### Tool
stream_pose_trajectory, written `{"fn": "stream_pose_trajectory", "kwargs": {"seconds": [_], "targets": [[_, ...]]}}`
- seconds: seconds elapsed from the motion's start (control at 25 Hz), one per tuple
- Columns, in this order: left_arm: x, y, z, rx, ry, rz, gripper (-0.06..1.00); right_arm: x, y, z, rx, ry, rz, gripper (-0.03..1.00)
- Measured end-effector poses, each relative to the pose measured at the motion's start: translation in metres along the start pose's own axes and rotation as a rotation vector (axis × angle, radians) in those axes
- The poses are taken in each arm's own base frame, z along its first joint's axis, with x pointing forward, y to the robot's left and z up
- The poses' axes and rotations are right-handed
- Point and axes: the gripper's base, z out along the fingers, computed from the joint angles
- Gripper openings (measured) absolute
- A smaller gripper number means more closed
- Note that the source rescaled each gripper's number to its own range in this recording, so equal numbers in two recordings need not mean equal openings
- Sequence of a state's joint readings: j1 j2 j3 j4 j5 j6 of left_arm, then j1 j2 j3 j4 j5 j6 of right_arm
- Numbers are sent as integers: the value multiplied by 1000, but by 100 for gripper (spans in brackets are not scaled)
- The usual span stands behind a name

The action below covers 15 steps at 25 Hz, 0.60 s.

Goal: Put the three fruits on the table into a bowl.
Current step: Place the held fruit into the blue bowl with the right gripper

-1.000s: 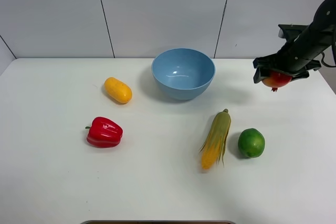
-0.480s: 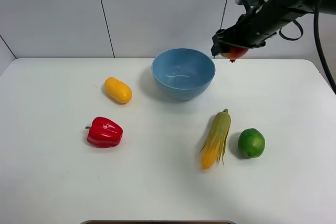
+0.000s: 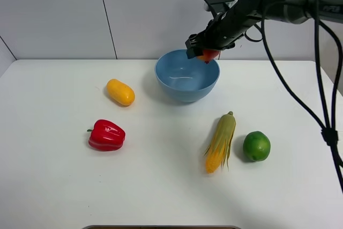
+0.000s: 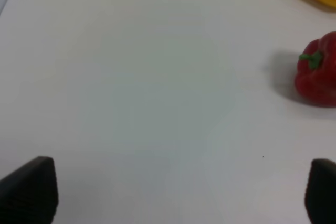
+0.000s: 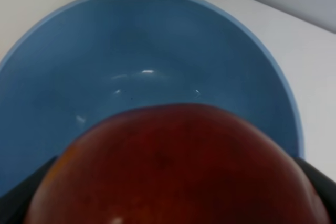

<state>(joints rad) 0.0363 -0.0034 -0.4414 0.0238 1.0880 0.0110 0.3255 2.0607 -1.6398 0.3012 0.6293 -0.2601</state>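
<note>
The mango (image 3: 120,91) lies left of the bowl (image 3: 187,87), closer to the left gripper (image 4: 176,190), which is wide and empty. The right gripper (image 3: 206,51) holds the apple (image 5: 178,171) just above the bowl. The lime (image 3: 256,146) sits toward the right edge of the tabletop (image 3: 161,197).

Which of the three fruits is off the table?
The red-and-yellow apple-like fruit: the right gripper holds it above the far rim of the blue bowl. The green lime and the yellow-orange mango lie on the white table.

you've got a pale grey panelled wall (image 3: 53,14), thin dark seams (image 3: 106,14), plain white table (image 3: 53,186), soft even light
</note>
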Motion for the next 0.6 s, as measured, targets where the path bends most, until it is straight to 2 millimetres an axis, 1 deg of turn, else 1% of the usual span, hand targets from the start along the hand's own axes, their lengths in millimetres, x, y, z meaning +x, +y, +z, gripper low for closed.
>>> {"fn": "stream_pose_trajectory", "kwargs": {"seconds": [0.16,0.32,0.6], "targets": [[0,0,0,0,0,0,82,7,1,24,-15,39,15,25],[0,0,0,0,0,0,83,15,4,40,-21,71,12,25],[0,0,0,0,0,0,83,20,8,49,-27,91,7,25]]}}
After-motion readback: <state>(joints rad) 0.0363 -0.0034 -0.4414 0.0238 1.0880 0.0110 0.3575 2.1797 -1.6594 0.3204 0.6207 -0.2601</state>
